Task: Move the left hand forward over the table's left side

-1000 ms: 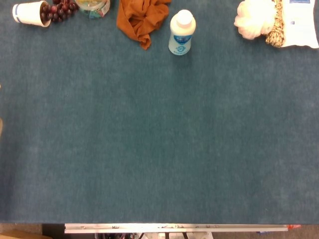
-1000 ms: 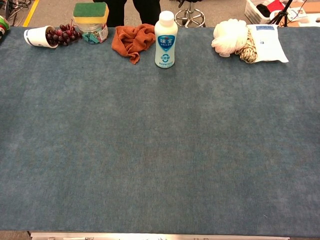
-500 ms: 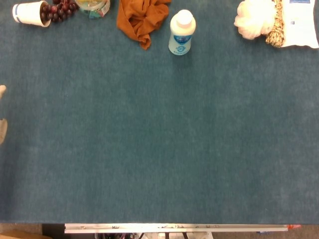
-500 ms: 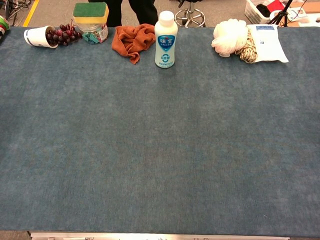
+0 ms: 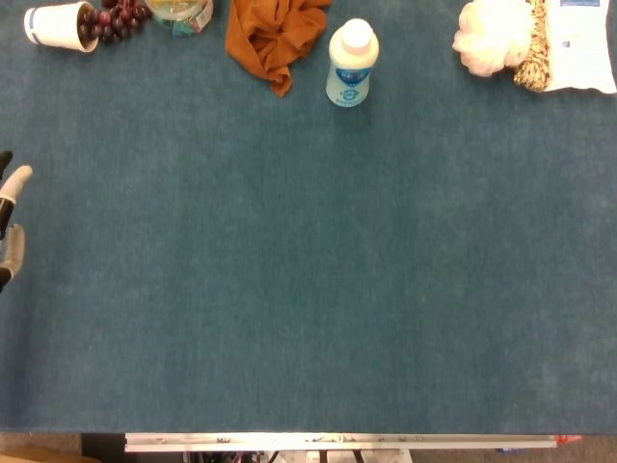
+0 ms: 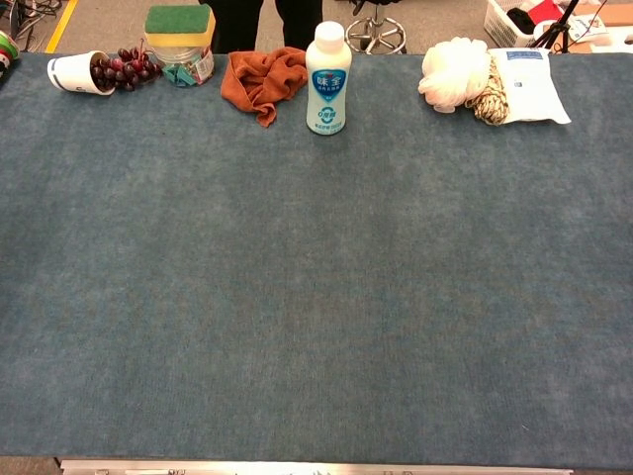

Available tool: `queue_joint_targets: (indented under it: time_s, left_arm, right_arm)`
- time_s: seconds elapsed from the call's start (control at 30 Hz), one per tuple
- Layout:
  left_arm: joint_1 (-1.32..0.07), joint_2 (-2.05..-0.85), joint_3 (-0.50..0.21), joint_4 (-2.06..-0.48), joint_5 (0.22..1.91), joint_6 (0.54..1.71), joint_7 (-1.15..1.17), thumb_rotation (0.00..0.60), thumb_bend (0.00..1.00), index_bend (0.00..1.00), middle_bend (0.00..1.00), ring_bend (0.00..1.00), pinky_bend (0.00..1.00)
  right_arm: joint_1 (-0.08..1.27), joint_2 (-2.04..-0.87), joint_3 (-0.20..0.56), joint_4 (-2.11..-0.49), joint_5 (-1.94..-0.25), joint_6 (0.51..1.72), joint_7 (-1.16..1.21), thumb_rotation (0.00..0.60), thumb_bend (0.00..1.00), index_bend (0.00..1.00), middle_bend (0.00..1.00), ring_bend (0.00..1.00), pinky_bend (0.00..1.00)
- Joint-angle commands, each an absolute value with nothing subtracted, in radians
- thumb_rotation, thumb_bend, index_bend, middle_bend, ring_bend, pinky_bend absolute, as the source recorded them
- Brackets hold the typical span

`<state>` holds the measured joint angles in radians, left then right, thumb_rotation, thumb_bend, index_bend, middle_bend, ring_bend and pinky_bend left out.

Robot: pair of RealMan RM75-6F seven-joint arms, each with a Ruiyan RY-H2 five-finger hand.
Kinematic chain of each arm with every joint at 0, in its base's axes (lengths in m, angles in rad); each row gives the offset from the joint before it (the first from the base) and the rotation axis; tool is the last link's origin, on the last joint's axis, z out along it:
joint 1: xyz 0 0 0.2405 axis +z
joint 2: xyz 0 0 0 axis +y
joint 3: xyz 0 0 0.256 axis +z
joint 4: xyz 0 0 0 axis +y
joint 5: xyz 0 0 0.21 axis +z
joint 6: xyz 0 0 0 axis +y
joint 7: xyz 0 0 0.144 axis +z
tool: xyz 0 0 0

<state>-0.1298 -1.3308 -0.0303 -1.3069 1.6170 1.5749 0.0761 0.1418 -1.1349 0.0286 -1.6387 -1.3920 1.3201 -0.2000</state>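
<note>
Only the fingertips of my left hand (image 5: 10, 227) show, at the far left edge of the head view over the blue table cloth (image 5: 308, 289). The fingertips are spread apart and hold nothing; the rest of the hand is cut off by the frame edge. The chest view does not show the left hand. My right hand appears in neither view.
Along the far edge stand a tipped white cup (image 5: 58, 25) with dark grapes (image 5: 114, 19), a jar topped by a sponge (image 6: 180, 40), an orange cloth (image 5: 275, 34), a white bottle (image 5: 351, 63), a white bath puff (image 5: 492, 37) and a white packet (image 5: 581, 43).
The left hand's fingertips have come further into the head view from the left edge; a second ago almost nothing of them showed.
</note>
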Motion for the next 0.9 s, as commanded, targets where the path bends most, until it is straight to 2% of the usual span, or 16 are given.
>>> queue_joint_targets:
  time_s: [0.03,0.13,0.2,0.57,0.73,0.9]
  left_arm:
    - [-0.134,-1.331,-0.036,-1.323,1.612,1.572,0.074,0.600,0.81,0.15,0.08,0.06,0.23]
    - [-0.143,-1.334,-0.041,-1.336,1.619,1.573,0.082,0.600,0.95,0.15,0.08,0.06,0.23]
    - [-0.151,-1.338,-0.043,-1.346,1.624,1.569,0.087,0.600,0.99,0.15,0.08,0.07,0.23]
    - [-0.258,-1.362,-0.052,-1.443,1.697,1.492,0.007,0.600,1.00,0.15,0.10,0.11,0.25]
    - [-0.325,-1.348,-0.056,-1.533,1.700,1.417,-0.148,0.600,1.00,0.15,0.10,0.11,0.27]
    - [-0.390,-1.306,-0.067,-1.665,1.660,1.326,-0.415,0.600,1.00,0.15,0.10,0.12,0.29]
  right_arm:
    - [0.142,-1.136,0.028,-1.639,-1.392,1.319,-0.202,0.600,0.17,0.35,0.29,0.15,0.31]
    - [0.141,-1.134,0.029,-1.640,-1.393,1.321,-0.200,0.600,0.17,0.35,0.29,0.15,0.31]
    - [0.140,-1.132,0.031,-1.641,-1.394,1.325,-0.197,0.600,0.17,0.35,0.29,0.15,0.31]
    - [0.137,-1.124,0.034,-1.643,-1.398,1.332,-0.184,0.600,0.17,0.35,0.29,0.15,0.31]
    - [0.137,-1.121,0.034,-1.643,-1.400,1.332,-0.179,0.600,0.17,0.35,0.29,0.15,0.31]
    - [0.137,-1.121,0.035,-1.642,-1.400,1.330,-0.178,0.600,0.17,0.35,0.29,0.15,0.31]
